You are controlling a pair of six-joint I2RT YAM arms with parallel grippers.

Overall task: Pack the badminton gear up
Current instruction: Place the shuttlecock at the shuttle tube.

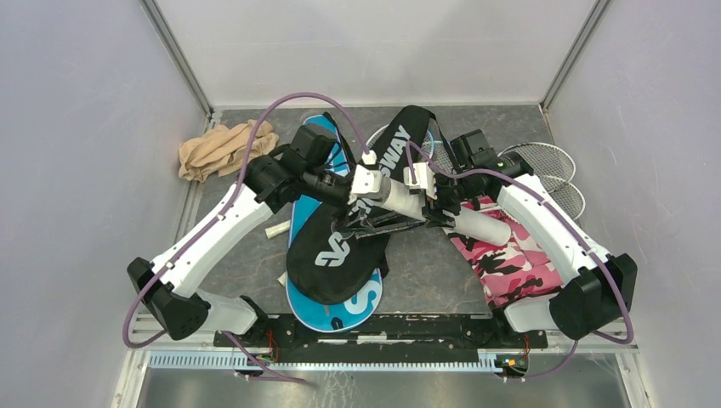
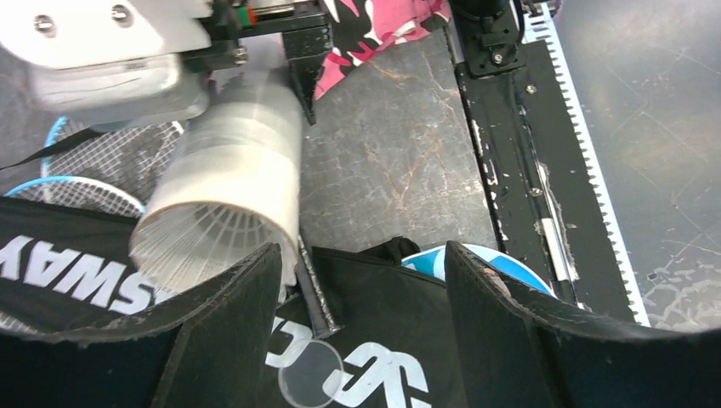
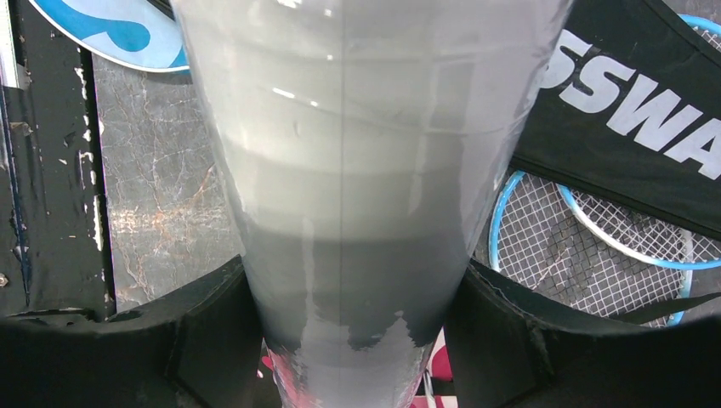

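Translucent white tube (image 2: pixel 229 170), open-ended, feathered shuttlecocks (image 2: pixel 200 242) stacked inside

The white tube (image 1: pixel 395 197), clamped in the right tool (image 3: pixel 357 331), lies across the middle and bars a straight pass from front to back. The black cover (image 1: pixel 340 246) on the blue cover (image 1: pixel 357 308) fills centre-left, rackets (image 1: pixel 544 166) the back right, camouflage cloth (image 1: pixel 510 263) the right front. Bare counter (image 1: pixel 421 272) shows between black cover and cloth.
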